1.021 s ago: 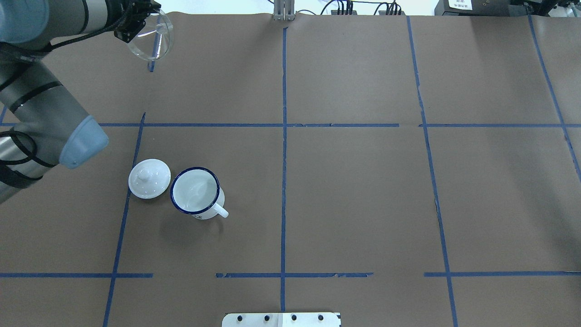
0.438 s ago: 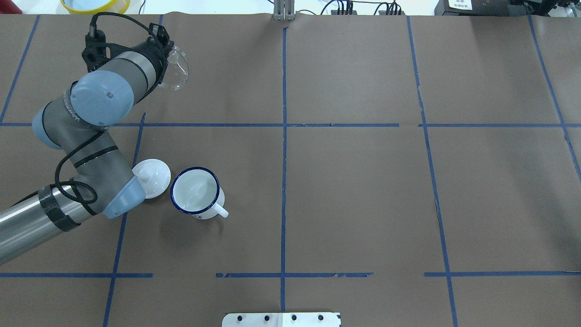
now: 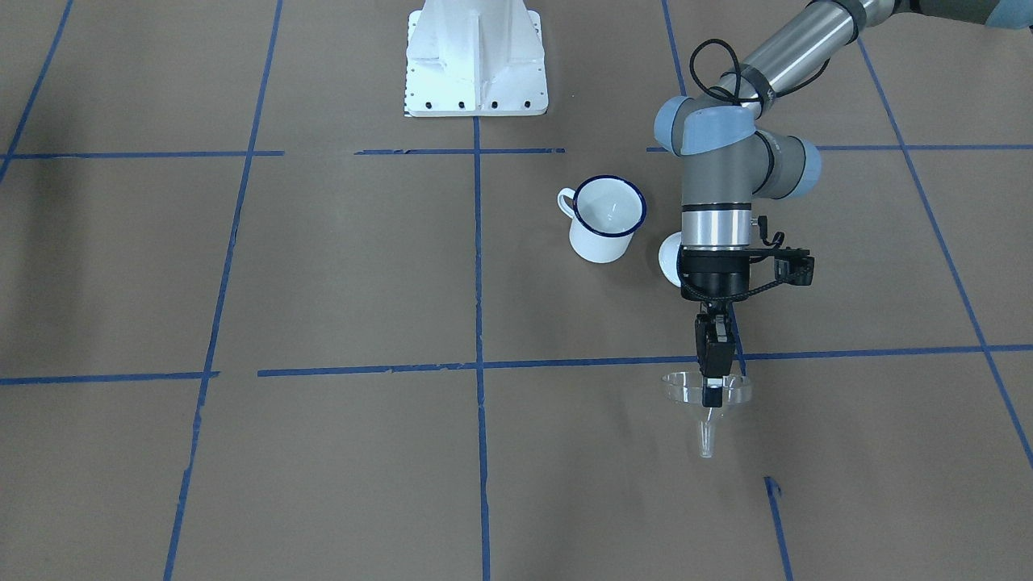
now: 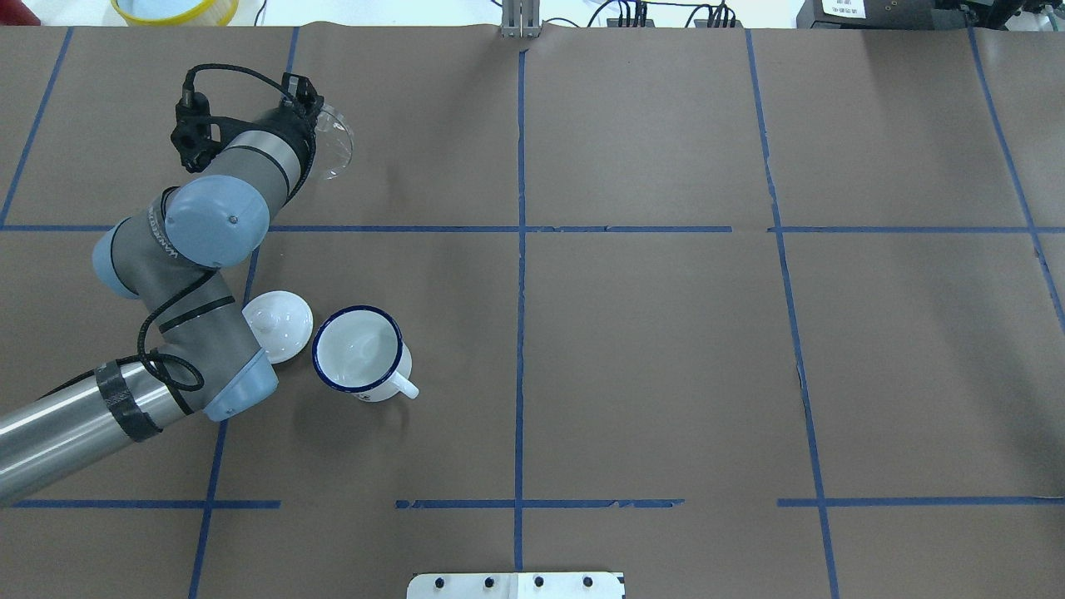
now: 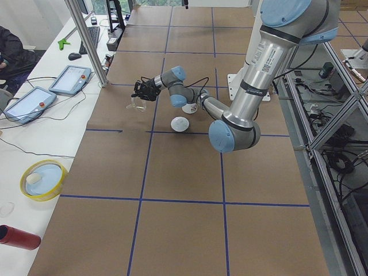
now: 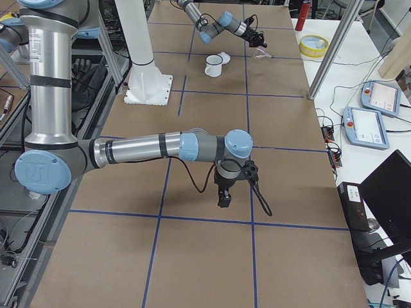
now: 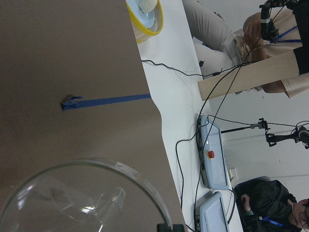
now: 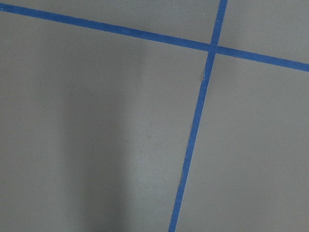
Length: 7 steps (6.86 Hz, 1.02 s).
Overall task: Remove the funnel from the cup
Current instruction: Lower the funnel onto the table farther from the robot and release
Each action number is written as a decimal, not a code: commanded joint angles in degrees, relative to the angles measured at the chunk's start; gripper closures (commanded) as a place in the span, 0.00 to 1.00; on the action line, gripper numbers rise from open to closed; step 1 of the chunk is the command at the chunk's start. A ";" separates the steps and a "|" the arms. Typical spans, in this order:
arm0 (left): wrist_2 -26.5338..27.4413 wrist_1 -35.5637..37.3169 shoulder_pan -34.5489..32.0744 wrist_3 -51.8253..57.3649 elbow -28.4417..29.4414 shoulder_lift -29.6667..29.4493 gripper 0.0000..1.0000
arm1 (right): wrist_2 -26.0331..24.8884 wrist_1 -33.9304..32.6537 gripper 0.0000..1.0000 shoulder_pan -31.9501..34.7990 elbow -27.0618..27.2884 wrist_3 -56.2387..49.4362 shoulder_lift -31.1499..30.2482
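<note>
My left gripper (image 3: 712, 389) is shut on the rim of the clear plastic funnel (image 3: 706, 399) and holds it tipped, spout towards the table's far edge, close over the table's far left part. I cannot tell whether the spout touches the paper. The funnel also shows in the overhead view (image 4: 334, 146) and fills the bottom of the left wrist view (image 7: 82, 198). The white mug with the blue rim (image 4: 359, 351) stands empty well apart from it, handle towards the robot's right. My right gripper (image 6: 224, 197) hangs low over bare paper; I cannot tell whether it is open or shut.
A round white domed lid (image 4: 279, 324) lies beside the mug, partly under my left arm's elbow (image 4: 237, 387). Blue tape lines cross the brown paper. A yellow dish (image 5: 43, 179) and control tablets (image 5: 72, 79) sit beyond the table's far edge.
My left arm has swung the funnel from high at the back left corner down and a little to the right. The elbow now overlaps the lid. Mug and lid have not moved.
</note>
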 commanded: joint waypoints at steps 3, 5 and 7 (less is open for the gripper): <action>0.71 -3.66 0.88 -0.23 4.51 -0.22 1.00 | 0.00 0.00 0.00 0.00 0.03 0.00 -0.03; 4.64 -5.78 1.67 -0.31 6.98 -0.22 1.00 | 0.00 0.00 0.00 0.00 0.03 0.00 -0.03; 4.85 -5.78 1.68 -0.14 6.99 -0.22 0.67 | 0.00 0.00 0.00 0.00 0.03 0.00 -0.03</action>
